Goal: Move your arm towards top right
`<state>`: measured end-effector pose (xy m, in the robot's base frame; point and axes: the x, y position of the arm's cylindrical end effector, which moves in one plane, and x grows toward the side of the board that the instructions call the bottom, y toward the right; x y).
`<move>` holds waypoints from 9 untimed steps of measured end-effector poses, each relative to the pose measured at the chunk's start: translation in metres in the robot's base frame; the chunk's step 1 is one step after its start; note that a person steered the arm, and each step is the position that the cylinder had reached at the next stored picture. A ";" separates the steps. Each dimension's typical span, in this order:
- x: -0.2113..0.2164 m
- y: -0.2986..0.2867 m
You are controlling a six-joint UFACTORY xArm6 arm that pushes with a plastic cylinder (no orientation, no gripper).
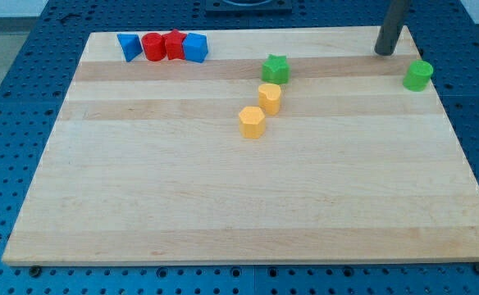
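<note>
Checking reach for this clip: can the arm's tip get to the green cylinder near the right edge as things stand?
Probably yes. My tip sits just up and to the view's left of the green cylinder, with bare board between them and no other block nearby.

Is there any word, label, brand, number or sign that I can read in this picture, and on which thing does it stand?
None: no readable text shows in the camera view.
The wooden board is plain wood grain.
The blocks, such as the green star and the yellow blocks, carry no marks.
My tip and its dark rod bear no label.
</note>
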<state>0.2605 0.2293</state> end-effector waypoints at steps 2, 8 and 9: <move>-0.011 -0.013; -0.029 -0.048; -0.024 -0.017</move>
